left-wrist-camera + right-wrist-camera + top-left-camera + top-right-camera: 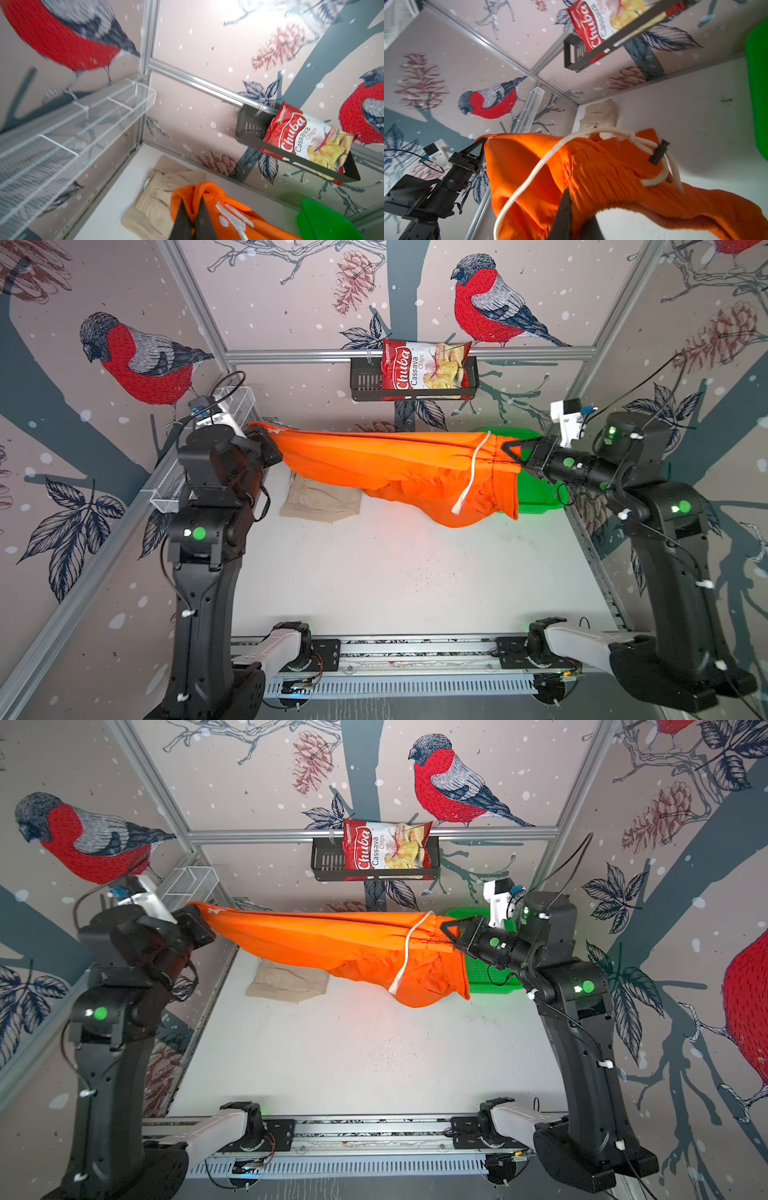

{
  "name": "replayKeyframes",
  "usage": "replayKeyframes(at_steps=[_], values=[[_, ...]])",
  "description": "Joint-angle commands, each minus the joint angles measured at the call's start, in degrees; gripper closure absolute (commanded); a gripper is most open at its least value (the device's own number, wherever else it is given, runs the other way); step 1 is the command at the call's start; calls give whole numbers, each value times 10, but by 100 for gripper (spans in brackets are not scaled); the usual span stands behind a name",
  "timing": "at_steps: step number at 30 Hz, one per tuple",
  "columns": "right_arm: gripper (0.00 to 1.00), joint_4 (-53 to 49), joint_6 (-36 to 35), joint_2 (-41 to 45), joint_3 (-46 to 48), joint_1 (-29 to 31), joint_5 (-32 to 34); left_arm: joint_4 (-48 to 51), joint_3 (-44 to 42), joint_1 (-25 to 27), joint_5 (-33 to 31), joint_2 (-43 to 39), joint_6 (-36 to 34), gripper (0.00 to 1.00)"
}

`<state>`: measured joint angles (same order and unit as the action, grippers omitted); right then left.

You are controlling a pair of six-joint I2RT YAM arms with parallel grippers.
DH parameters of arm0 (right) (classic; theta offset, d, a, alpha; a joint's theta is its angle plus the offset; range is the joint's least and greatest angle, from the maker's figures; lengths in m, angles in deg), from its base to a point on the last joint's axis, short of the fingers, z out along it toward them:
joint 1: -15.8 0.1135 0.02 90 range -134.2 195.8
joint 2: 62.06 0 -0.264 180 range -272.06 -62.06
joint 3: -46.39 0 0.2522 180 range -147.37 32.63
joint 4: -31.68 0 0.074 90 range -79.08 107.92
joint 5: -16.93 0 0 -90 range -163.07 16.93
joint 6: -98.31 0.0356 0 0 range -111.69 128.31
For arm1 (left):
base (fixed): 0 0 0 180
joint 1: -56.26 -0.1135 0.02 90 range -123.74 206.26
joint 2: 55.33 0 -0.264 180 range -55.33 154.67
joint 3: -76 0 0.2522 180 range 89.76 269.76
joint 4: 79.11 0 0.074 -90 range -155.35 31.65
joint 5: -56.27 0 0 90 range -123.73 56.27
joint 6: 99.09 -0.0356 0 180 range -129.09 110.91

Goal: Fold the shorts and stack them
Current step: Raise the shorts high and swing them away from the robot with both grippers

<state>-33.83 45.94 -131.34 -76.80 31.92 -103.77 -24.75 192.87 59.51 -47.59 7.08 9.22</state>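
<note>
Over the desk [395,572], both jaws pinch shut on the orange shorts [374,460], stretched left-right; beige shorts [320,502] lie far-left below.

Robot lab cell — aluminium frame [291,355], wallpapered walls [291,302].

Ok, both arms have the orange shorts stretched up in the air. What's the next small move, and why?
Probably lower both arms together to lay the orange shorts flat on the bare table, in front of the beige shorts. The left jaws and right jaws are shut on opposite ends, the middle sags unfolded, and folding likely needs a surface.
</note>
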Motion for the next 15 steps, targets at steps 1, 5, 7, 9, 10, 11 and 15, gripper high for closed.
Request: replayKeyframes(at_steps=[1, 5, 7, 9, 10, 11, 15], values=[[100, -28, -32, 0, -52, 0, -15, 12, 41, -1, -79, -14, -53, 100], [100, -15, -17, 9, -55, 2, -32, 42, 77, -1, -87, -2, -62, 100], [100, 2, -11, 8, -26, 7, -31, 43, 73, -2, -85, 14, -61, 100], [100, 22, -11, -6, -5, 13, -31, 33, 69, -1, -67, 36, -58, 100], [100, 34, -14, -19, -3, 18, -33, 23, 68, -1, -56, 50, -57, 100], [100, 44, -18, -38, -5, 20, -35, 13, 71, -1, -47, 66, -56, 100], [100, 98, -34, -146, -60, 18, -62, -34, 128, -2, -20, 156, -58, 100]])
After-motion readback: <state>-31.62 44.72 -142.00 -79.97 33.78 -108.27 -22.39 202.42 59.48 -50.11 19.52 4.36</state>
